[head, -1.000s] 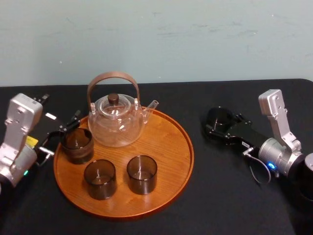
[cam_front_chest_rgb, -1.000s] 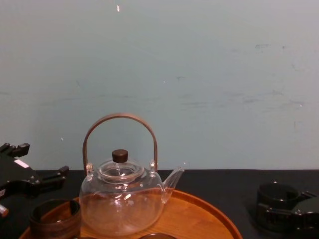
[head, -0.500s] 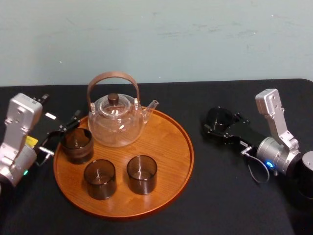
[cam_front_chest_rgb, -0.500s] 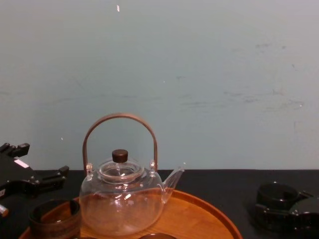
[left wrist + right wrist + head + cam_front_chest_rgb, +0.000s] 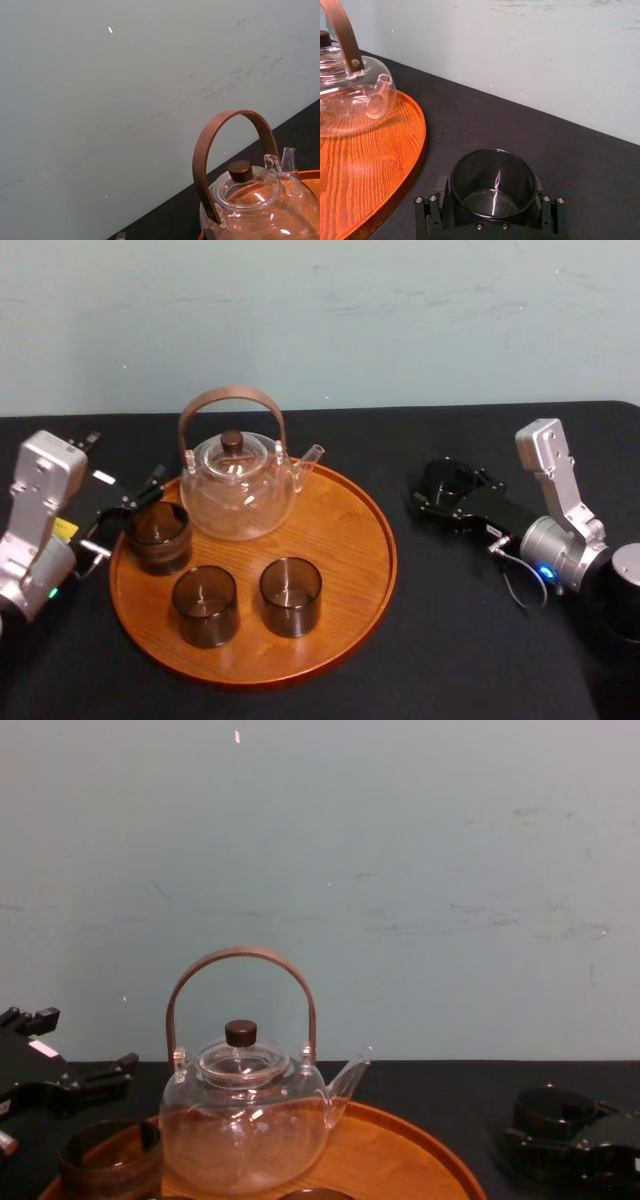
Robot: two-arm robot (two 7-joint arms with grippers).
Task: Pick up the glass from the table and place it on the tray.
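Note:
A dark smoked glass (image 5: pixel 446 481) sits upright between the fingers of my right gripper (image 5: pixel 440 496), which is open around it over the black table (image 5: pixel 450 640), to the right of the tray. In the right wrist view the glass (image 5: pixel 492 192) fills the jaws, with the round wooden tray (image 5: pixel 370 170) a short gap away. The glass stands on the cloth. My left gripper (image 5: pixel 125 512) stands open at the tray's (image 5: pixel 340 540) left rim, right beside another dark glass (image 5: pixel 157 535) that stands on the tray.
A clear glass teapot (image 5: pixel 237 485) with a brown hoop handle stands at the tray's back. Two more dark glasses (image 5: pixel 204 605) (image 5: pixel 290 595) stand at its front. The tray's right quarter is bare wood. A pale wall closes off the back of the table.
My right gripper has shifted a little to the left, toward the tray, and the glass with it. The left arm and the things on the tray have not moved.

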